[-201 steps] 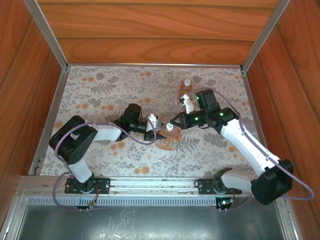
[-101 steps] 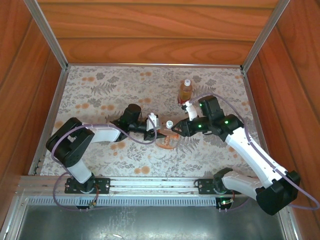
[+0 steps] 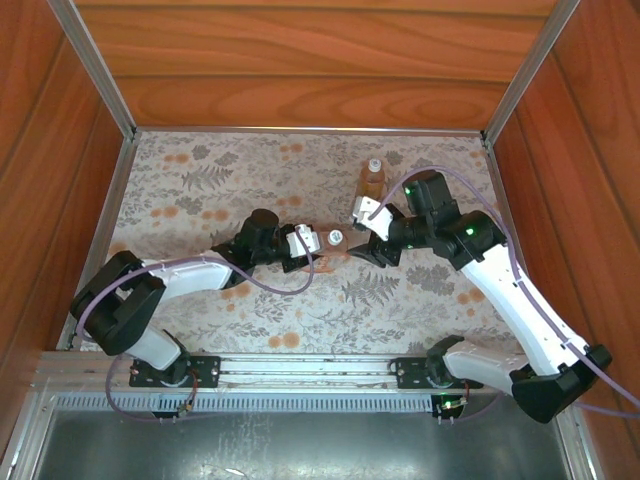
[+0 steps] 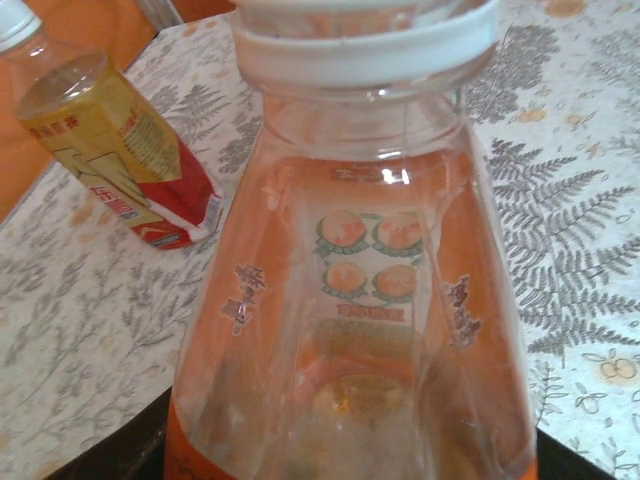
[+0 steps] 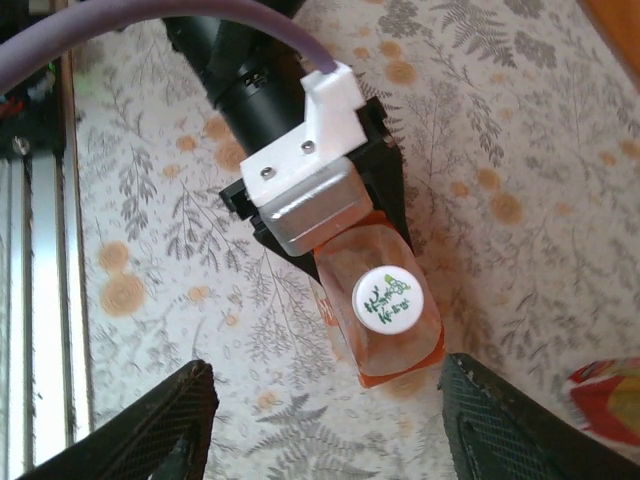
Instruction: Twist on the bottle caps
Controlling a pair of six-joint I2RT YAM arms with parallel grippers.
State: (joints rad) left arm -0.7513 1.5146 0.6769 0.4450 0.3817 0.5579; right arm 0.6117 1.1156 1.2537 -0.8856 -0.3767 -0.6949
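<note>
**Screw cap (image 3: 335,238), small, round, whitish, on clamped bottle; right claw parted**

Top external: the left arm lies low, elbow toward the left wall, forearm reaching mid-table. The left gripper (image 3: 318,245) clamps a squarish clear plastic bottle of orange liquid (image 3: 338,251), and the screw cap sits on its neck. The right arm rises from the near-right corner and slants inward; the right gripper (image 3: 362,242) is just beside that cap. A slim round amber-filled bottle (image 3: 372,183), white-capped, stands upright behind.

Left wrist: squarish bottle (image 4: 350,300) close up, screw cap (image 4: 365,45) on its neck. Slim bottle (image 4: 110,150) at upper left, apart.

Right wrist: fingers (image 5: 170,425) spread wide, nothing between them. Screw cap (image 5: 388,300) lies ahead of the tips.
</note>
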